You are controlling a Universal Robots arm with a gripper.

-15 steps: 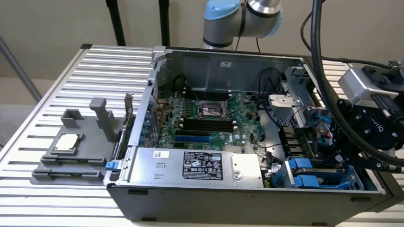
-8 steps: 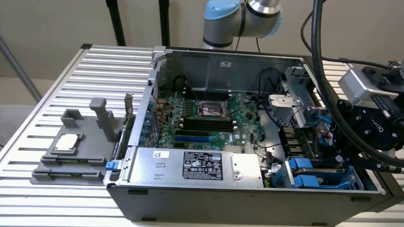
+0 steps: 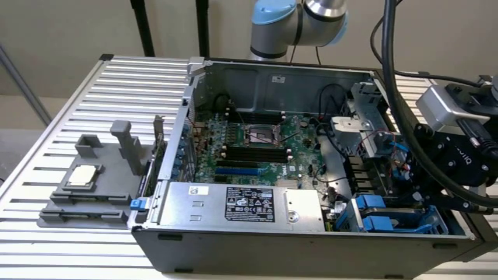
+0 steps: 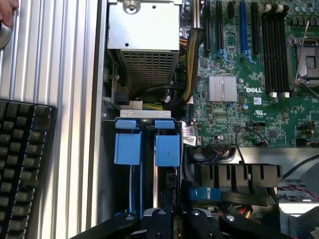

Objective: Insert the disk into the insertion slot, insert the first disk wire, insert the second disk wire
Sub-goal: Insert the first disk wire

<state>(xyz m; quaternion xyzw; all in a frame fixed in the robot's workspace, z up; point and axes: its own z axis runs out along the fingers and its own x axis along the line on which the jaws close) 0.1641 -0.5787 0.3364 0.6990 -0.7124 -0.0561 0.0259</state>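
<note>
The insertion slot is a dark bay of the blue drive cage [image 4: 147, 169], between two blue plastic tabs [image 4: 128, 144] in the case's corner. In the exterior view that blue cage [image 3: 386, 214] sits at the front on the exterior view's right. My black gripper [image 3: 437, 175] hangs just above and beside it. In the wrist view the gripper [image 4: 175, 221] is right over the cage's near end. The disk's silver body and white label are hidden. A blue cable connector [image 4: 204, 193] lies beside the cage, under a black ribbed shroud [image 4: 239, 175].
The silver power-supply box [image 3: 249, 204] with a black label lies next to the cage. The green motherboard [image 3: 257, 146] fills the case floor. A grey fixture [image 3: 86, 186] stands on the slatted table on the exterior view's left. A black keyboard [image 4: 22, 164] lies outside the case wall.
</note>
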